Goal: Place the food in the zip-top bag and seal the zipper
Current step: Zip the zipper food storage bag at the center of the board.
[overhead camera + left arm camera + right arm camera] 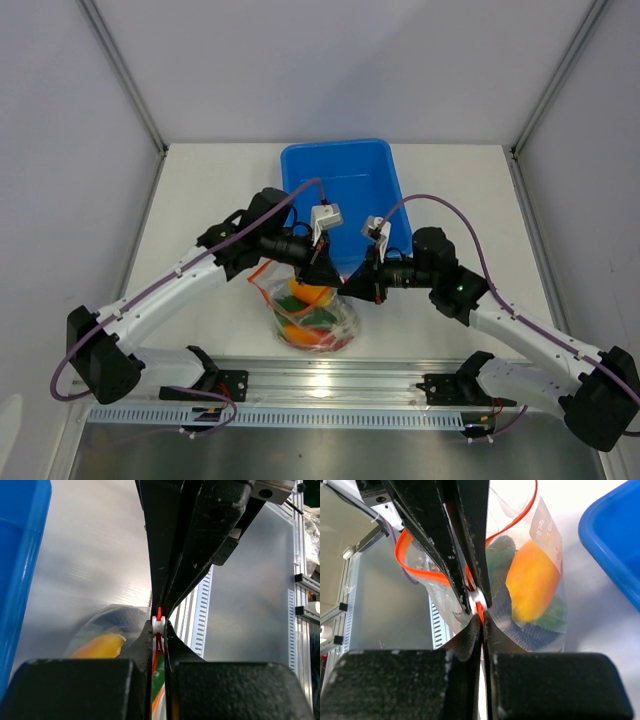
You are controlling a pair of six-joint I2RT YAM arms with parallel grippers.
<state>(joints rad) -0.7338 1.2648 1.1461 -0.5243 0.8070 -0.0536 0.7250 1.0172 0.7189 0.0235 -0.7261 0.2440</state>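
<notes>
The clear zip-top bag [316, 322] stands near the table's front edge, filled with food: an orange-yellow pepper [535, 582], green pieces [551, 619] and red-orange ones [300, 335]. Both grippers meet tip to tip at its mouth. My left gripper [158, 626] is shut on the white slider [158, 624] of the red-orange zipper [158, 652]. My right gripper [481, 619] is shut on the zipper [409, 569] strip just beside the slider [476, 599]. Behind the slider, part of the zipper loops open. In the top view the left gripper [322, 268] and right gripper [350, 290] hide only the slider end of the bag's mouth.
A blue tub [340, 170] stands right behind the bag, close to both wrists; its rim [615, 545] shows at the right of the right wrist view. A metal rail [320, 385] runs along the near edge. White walls close in the table's sides.
</notes>
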